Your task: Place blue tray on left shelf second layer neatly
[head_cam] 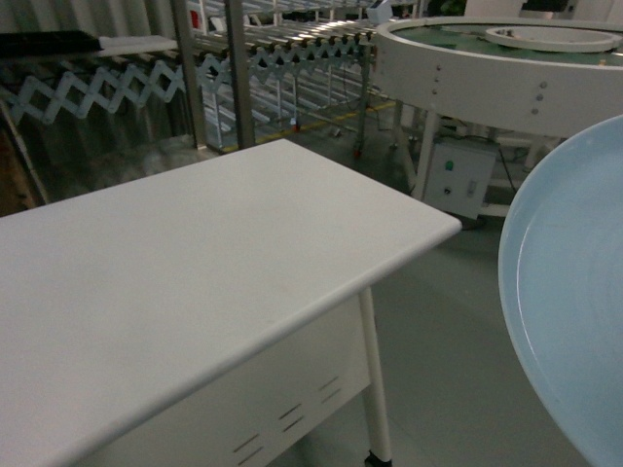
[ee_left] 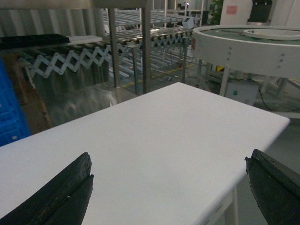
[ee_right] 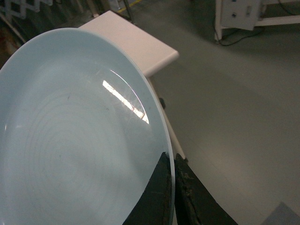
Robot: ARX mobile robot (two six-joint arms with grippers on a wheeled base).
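My right tool [ee_right: 172, 176] is pinching the rim of the pale light-blue round plastic tray [ee_right: 70, 136], held in the air off the white worktop's [head_cam: 195, 282] right-hand end, over the floor. My left tool [ee_left: 168, 187] hangs spread above the worktop, holding nothing. The shiny steel shelf [head_cam: 238, 73] stands beyond the worktop's far edge. I reckon this thin edge grip could let the tray swing or slip, or clip the worktop corner. The tray is empty.

Left hand [ee_left: 168, 187] (open) above white table [ee_left: 164, 136]
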